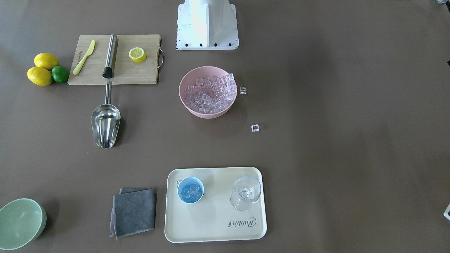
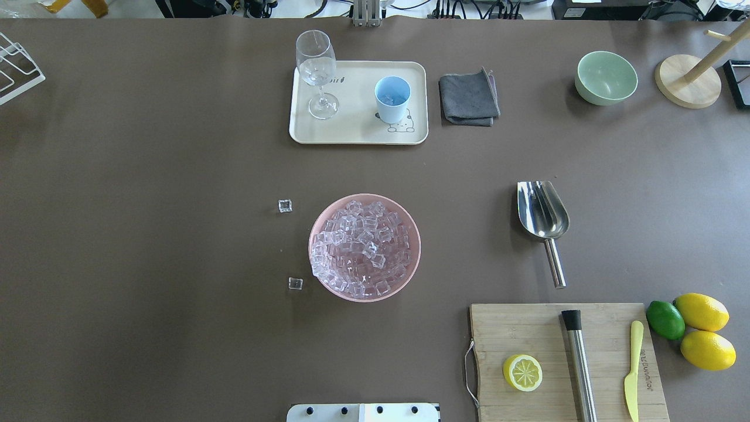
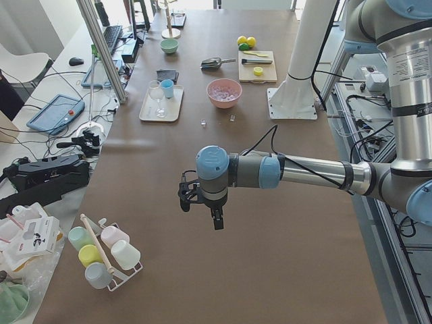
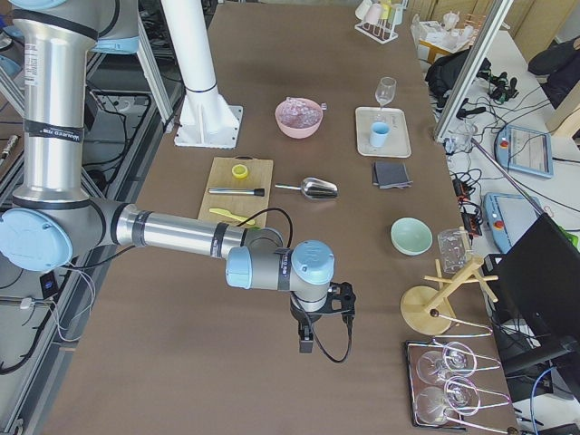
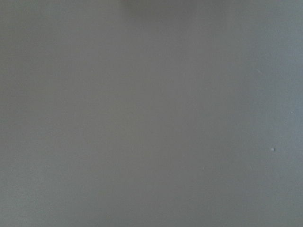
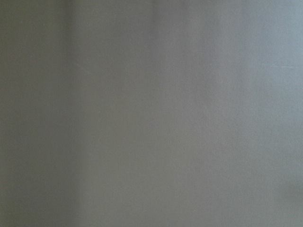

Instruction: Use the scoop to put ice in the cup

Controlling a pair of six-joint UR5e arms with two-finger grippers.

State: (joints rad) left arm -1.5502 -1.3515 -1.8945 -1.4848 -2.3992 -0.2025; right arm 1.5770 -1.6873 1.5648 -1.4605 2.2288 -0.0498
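Ice (image 1: 190, 192) sits in our cup (image 2: 391, 111), so the scoop (image 1: 105, 124) rests unheld. We cannot tell if left hand (image 3: 202, 206) or right hand (image 4: 313, 331) is spread.

The setting is a robotics laboratory. The left arm (image 3: 304, 172) and right arm (image 4: 172, 231) (2 industrial units) share a white pedestal (image 4: 195, 54) beside a long brown table (image 3: 270, 270). Aluminium frame posts (image 3: 102, 47), loose cabling (image 3: 40, 169), a teach pendant (image 4: 526, 149) and a keyboard (image 3: 111, 37) border the work area.

The cream tray (image 1: 211, 225) reads "Rabbit"; print on the cutting board (image 1: 140, 73) is illegible.
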